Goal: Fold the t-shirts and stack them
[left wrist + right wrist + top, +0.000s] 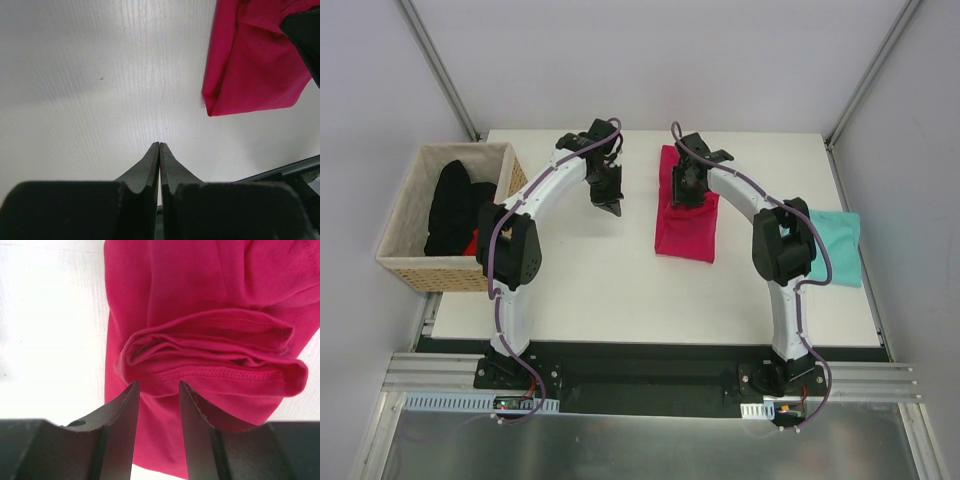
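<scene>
The magenta-pink t-shirt [686,232] lies folded into a narrow strip at the middle back of the white table [570,280]. My right gripper [686,193] hangs over its far half. In the right wrist view its jaws [158,383] stand apart, and the shirt's [200,290] rolled, stitched hem bulges just at the tips. The teal t-shirt [840,246] lies at the table's right edge, partly behind the right arm. My left gripper [610,206] is shut and empty [159,144] above bare table, left of the pink shirt [250,65].
A wicker basket [400,262] stands off the table's left side with a black garment [450,205] and a bit of red cloth [472,243] in it. Grey walls with metal posts enclose the back and sides.
</scene>
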Motion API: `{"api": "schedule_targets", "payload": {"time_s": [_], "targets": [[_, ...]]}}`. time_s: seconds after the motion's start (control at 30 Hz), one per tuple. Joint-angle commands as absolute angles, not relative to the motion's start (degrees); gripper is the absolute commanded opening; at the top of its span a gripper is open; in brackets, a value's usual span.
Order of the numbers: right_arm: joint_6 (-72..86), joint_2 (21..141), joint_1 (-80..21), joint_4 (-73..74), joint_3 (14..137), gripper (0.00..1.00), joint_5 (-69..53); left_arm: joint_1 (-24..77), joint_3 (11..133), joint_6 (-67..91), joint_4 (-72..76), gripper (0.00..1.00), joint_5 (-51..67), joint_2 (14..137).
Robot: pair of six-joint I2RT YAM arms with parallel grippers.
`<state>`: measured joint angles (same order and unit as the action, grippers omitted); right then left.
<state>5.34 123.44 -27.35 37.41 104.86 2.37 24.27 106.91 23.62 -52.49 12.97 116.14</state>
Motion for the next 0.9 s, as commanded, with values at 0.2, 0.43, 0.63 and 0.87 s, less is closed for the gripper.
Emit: {"api": "schedule_targets", "payload": {"time_s": [0.2, 0.43, 0.63, 0.87], "targets": [[4.7, 125.1, -27.3, 36.7, 107.2, 0.41, -2.4, 23.8, 109.6, 24.3, -52.9, 0.00, 13.4, 117.0], [4.2, 125.2, -27.4, 38.0, 109.3, 0.41, -1.1, 23.7, 110.6, 24.0, -53.0, 0.00, 13.8, 117.4], [4.4, 125.0, -27.5, 38.8, 110.5, 0.41, -1.1, 23.7, 111.0, 23.8, -53.2, 0.00, 13.8, 117.5], [4.8, 125.5, -28.3, 39.1, 111.1, 0.42, -1.3, 23.7, 110.7, 23.9, -53.1, 0.00, 13.9, 117.2]]}}
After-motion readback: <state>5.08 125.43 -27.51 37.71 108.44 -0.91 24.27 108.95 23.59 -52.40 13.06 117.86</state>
